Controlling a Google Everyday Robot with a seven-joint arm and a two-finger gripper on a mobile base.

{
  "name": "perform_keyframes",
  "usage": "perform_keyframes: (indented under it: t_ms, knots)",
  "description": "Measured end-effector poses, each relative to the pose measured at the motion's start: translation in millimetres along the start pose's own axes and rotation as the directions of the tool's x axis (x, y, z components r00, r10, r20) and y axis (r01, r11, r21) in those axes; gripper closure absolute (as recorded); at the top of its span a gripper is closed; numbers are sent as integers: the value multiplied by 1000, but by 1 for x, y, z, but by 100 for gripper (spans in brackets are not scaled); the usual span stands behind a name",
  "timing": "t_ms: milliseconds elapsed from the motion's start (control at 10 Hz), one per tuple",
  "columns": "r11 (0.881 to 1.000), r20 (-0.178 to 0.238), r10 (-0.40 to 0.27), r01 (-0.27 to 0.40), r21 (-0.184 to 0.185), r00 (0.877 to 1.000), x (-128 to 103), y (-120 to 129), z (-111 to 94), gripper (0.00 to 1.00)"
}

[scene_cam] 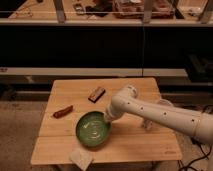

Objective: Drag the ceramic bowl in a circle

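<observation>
At the bottom edge of the frame, left of centre, a pale folded cloth or sponge [81, 158] lies at the near edge of the wooden worktop [145, 145], partly over the lip. Just above it sits the ceramic bowl [93, 130], green and glossy with a paler middle, in the lower-left-centre of the frame and standing on the worktop's near half. The pincer [107, 118] presses at the bowl's upper right rim with its fingers drawn fully together; whether they pinch the rim or only bear on it cannot be told. The white arm [160, 114] runs from there to the lower right corner. Behind the arm, at the right, a small white mug [162, 104] peeks out. Left of the bowl lies a reddish-brown, sausage-shaped item [63, 111]. Farther back, near mid-frame, rests a dark snack bar [97, 93]. Beyond the worktop a dark shelving unit [100, 45] fills the upper frame.
</observation>
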Motion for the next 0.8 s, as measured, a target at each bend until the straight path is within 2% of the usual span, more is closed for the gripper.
perform_keyframes:
  t_ms: [200,500,600,800]
  knots:
    - [1000,-2,3,-3,-4,1000,18,5,1,100]
    - [998,-30,56,-56,-18,998,39,33,-7,100]
    - [996,-43,80,-81,-27,996,43,47,-14,100]
    - [991,-41,124,-126,-48,991,34,71,-18,100]
